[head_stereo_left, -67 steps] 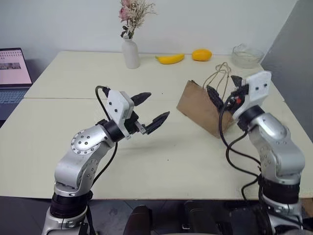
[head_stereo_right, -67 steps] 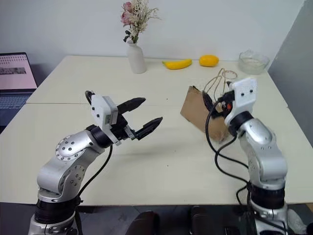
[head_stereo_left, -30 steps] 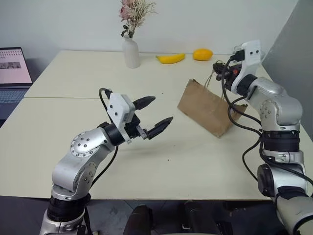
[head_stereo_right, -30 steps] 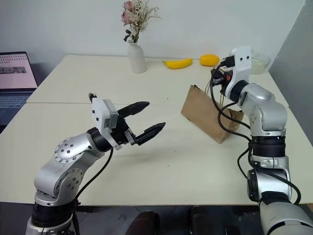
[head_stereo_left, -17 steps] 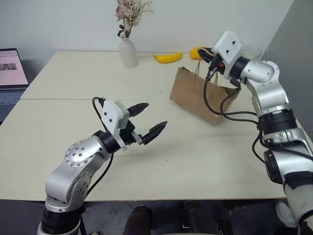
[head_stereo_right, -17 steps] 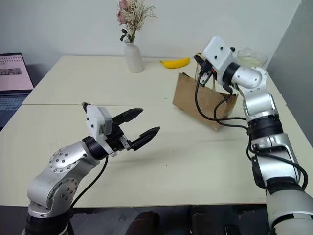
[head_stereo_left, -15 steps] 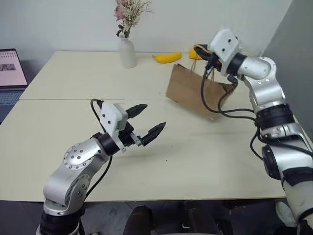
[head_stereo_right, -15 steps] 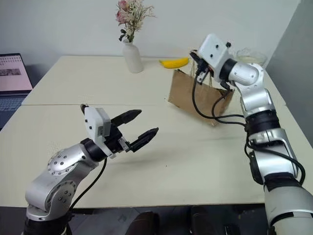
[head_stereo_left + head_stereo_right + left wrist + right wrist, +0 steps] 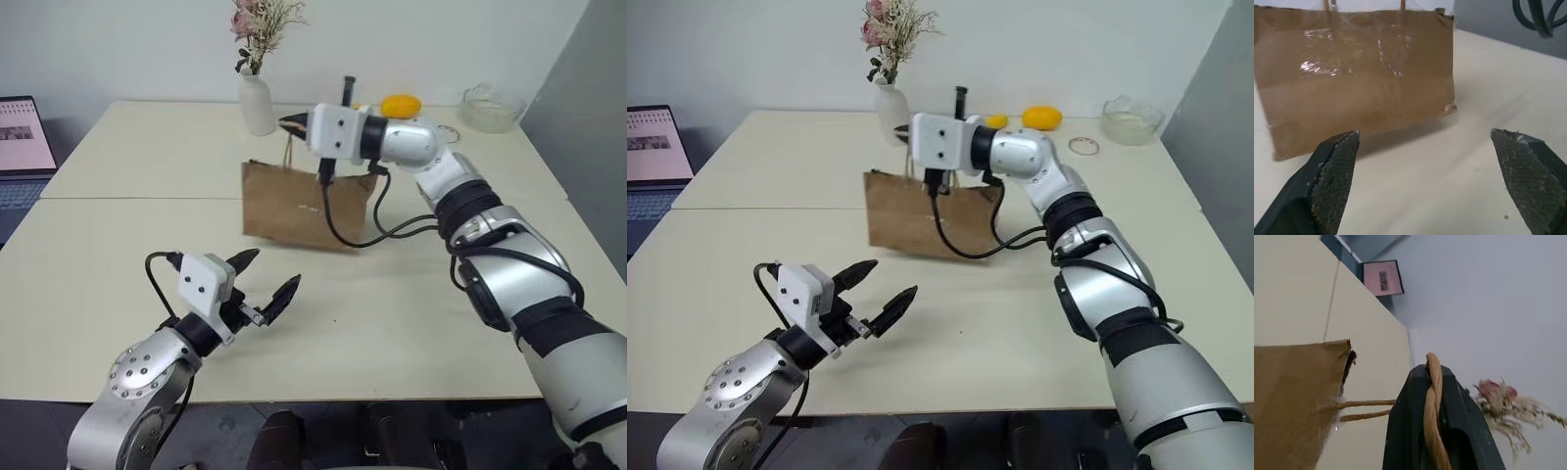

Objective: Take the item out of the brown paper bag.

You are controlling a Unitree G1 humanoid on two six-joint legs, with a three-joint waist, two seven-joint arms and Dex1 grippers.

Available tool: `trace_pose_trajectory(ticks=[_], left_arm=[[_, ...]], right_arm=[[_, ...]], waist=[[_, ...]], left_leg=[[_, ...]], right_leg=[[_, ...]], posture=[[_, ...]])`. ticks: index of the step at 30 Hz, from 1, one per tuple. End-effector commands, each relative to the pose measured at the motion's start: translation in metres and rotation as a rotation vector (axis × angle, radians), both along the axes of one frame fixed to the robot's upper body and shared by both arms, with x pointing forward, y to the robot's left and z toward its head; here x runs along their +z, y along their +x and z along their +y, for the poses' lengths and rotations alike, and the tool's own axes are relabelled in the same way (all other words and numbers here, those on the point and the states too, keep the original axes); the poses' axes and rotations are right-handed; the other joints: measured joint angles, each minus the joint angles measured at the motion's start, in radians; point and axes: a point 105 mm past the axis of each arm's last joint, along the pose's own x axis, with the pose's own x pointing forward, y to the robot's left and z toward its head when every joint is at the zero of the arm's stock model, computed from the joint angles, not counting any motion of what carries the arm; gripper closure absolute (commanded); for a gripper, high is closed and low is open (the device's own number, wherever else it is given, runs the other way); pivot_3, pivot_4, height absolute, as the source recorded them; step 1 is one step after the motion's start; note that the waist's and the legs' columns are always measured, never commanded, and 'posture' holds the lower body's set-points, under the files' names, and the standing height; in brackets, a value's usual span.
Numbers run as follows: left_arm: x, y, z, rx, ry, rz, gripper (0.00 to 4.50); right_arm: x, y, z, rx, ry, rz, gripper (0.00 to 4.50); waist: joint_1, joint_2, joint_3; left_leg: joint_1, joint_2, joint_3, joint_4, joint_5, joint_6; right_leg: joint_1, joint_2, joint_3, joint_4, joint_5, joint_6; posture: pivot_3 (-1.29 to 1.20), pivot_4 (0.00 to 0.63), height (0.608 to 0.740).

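Near the middle of the frame, the brown paper bag (image 9: pixel 299 204) stands on the worktop (image 9: pixel 421 294). Its cord handles (image 9: pixel 1432 396) are pinched tight in the right end effector (image 9: pixel 297 124). Lower left, the left end effector (image 9: pixel 265 282) is spread wide, holding nothing.

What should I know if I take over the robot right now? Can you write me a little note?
Right claw: shut on the cord handle of the brown paper bag, holding it upright over the middle of the table.
Left claw: open, holding nothing, low and in front of the bag, pointing towards it.
The item: can't be seen; likely inside the bag.
Done: bag gripped by its handle.
Left: get the item out of the bag.
Nearby: vase and orange fruit at the far edge.
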Motion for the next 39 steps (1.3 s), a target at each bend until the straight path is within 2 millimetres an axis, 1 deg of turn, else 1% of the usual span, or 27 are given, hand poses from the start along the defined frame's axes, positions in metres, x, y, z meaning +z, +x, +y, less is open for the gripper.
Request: trace_pose_trajectory(ticks=[1, 5, 12, 17, 20, 25, 29, 32, 34, 39], left_arm=[[0.018, -0.003, -0.003, 0.008, 0.009, -0.097, 0.00], [0.021, -0.001, -0.005, 0.011, 0.010, -0.112, 0.00], [0.024, 0.001, -0.009, 0.005, 0.008, -0.119, 0.00], [0.026, 0.003, -0.011, -0.006, 0.010, -0.127, 0.00], [0.027, 0.003, -0.013, -0.014, 0.012, -0.131, 0.00], [0.028, 0.004, -0.015, -0.022, 0.014, -0.135, 0.00], [0.027, 0.005, -0.014, -0.025, 0.016, -0.138, 0.00], [0.026, 0.005, -0.014, -0.029, 0.018, -0.138, 0.00], [0.026, 0.006, -0.015, -0.031, 0.019, -0.138, 0.00], [0.026, 0.007, -0.019, -0.040, 0.018, -0.141, 0.00]], right_arm=[[0.013, -0.007, 0.009, 0.029, -0.021, -0.099, 4.48], [0.005, -0.007, 0.016, 0.024, -0.067, -0.128, 4.48], [0.007, -0.011, 0.022, 0.036, -0.116, -0.216, 4.48], [0.007, -0.007, 0.020, 0.008, -0.165, -0.283, 4.48], [0.013, -0.005, 0.019, -0.006, -0.161, -0.313, 4.48], [0.016, -0.003, 0.018, -0.029, -0.169, -0.383, 4.48], [0.027, -0.003, 0.019, -0.047, -0.143, -0.437, 4.48], [0.030, -0.002, 0.019, -0.056, -0.143, -0.458, 4.48], [0.029, -0.001, 0.019, -0.063, -0.152, -0.468, 4.48], [0.012, 0.005, 0.017, -0.085, -0.204, -0.476, 4.48]], waist=[[0.003, 0.000, 0.000], [0.002, 0.000, 0.000], [-0.001, 0.000, 0.000], [-0.001, 0.000, 0.000], [-0.001, 0.000, 0.000], [-0.001, 0.000, 0.000], [-0.002, 0.000, 0.000], [-0.002, 0.000, 0.000], [-0.002, 0.000, 0.000], [-0.002, 0.000, 0.000]], left_leg=[[0.000, 0.000, 0.000, 0.000, 0.000, 0.000], [0.000, -0.001, 0.000, 0.000, 0.000, 0.000], [0.000, 0.000, -0.001, 0.000, 0.000, 0.000], [0.001, 0.000, 0.000, 0.000, 0.000, 0.000], [0.000, 0.000, 0.000, 0.000, 0.000, 0.000], [0.001, 0.000, 0.000, 0.000, 0.000, 0.000], [0.000, 0.000, 0.000, 0.000, 0.000, 0.000], [0.000, 0.000, 0.000, 0.000, 0.000, 0.000], [0.000, 0.000, 0.000, 0.000, 0.000, 0.000], [0.000, 0.000, 0.000, 0.000, 0.000, 0.000]], right_leg=[[0.000, 0.000, 0.000, 0.000, 0.000, 0.000], [0.000, -0.001, 0.000, 0.000, 0.000, -0.001], [0.000, 0.000, -0.001, 0.001, 0.000, -0.001], [0.000, 0.000, 0.000, 0.001, 0.000, -0.001], [0.000, 0.000, 0.000, 0.001, 0.000, -0.001], [0.000, 0.000, 0.000, 0.001, 0.000, -0.001], [0.000, 0.000, 0.000, 0.001, 0.000, -0.001], [0.000, 0.000, 0.000, 0.001, 0.000, -0.001], [0.000, 0.000, 0.000, 0.001, 0.000, -0.001], [0.000, 0.000, 0.000, 0.001, 0.000, -0.001]], posture=[[0.00, 0.150, 0.740], [0.00, 0.150, 0.740], [0.00, 0.150, 0.740], [0.00, 0.150, 0.740], [0.00, 0.150, 0.740], [0.00, 0.150, 0.740], [0.00, 0.150, 0.740], [0.00, 0.150, 0.740], [0.00, 0.150, 0.740], [0.00, 0.150, 0.740]])
